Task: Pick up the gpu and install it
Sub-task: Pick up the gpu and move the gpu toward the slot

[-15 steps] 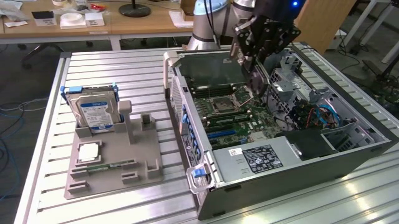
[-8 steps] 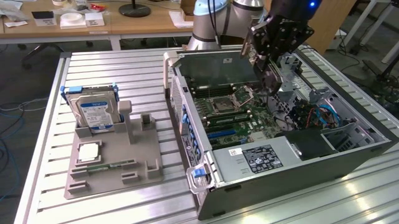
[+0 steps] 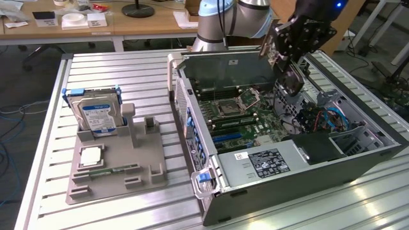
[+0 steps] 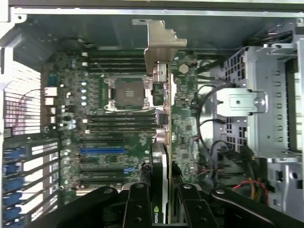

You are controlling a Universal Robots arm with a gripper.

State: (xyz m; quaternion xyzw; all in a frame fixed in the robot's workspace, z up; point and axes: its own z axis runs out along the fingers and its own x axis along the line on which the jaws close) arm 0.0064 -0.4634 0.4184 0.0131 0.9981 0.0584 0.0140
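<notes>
gripper (image 4: 164,211): pinching gpu (image 4: 164,142) | gpu: edge-on over motherboard (image 4: 104,142) inside case (image 3: 288,184) | long axis: points away from gripper, bracket (image 4: 159,45) farthest | apparently not seated

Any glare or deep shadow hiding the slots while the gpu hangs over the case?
Exterior view: glare streaks only on the table, motherboard evenly lit. Wrist view: slots readable, the gpu has a bright bracket, the hand is a dark silhouette.
</notes>
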